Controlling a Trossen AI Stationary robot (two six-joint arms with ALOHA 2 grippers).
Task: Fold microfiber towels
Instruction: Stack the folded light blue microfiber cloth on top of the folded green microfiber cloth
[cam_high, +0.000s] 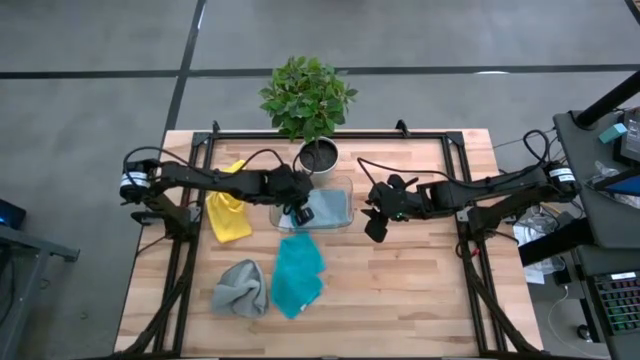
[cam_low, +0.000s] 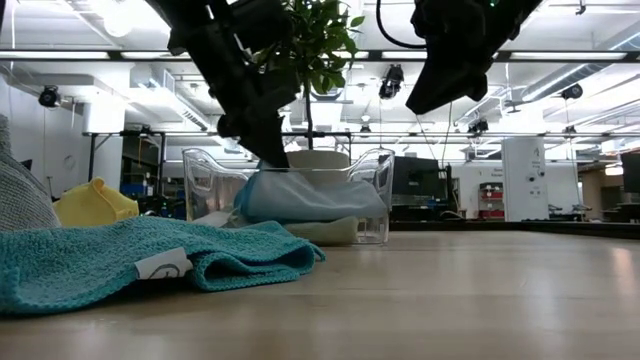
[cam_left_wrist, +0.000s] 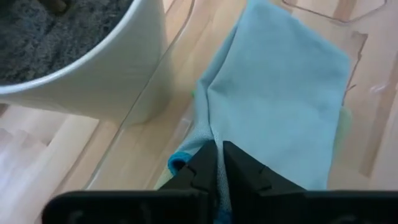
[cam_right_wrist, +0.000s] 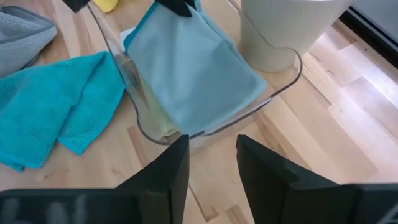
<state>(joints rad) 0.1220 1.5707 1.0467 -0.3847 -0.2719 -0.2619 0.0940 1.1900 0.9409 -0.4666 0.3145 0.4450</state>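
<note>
left gripper (cam_high: 297, 213) pinching the light blue towel (cam_high: 326, 208) in the clear tray (cam_high: 349, 196)

the left gripper's fingers (cam_left_wrist: 239, 169) are pressed together on an edge of the light blue towel, which lies folded on top inside the tray, just in front of the white plant pot (cam_high: 318, 157). a paler cloth (cam_low: 320, 231) shows under it through the tray wall. the right gripper (cam_high: 377, 229) hangs above the bare wood just beside the tray's right end, its fingers (cam_right_wrist: 169, 174) spread apart with nothing between them. the yellow towel (cam_high: 228, 210) lies crumpled to the left of the tray, near it on the table (cam_high: 420, 290). the teal towel (cam_high: 296, 275) sits in front of the tray, loosely bunched, with the grey towel (cam_high: 241, 288) touching its left side.
</note>
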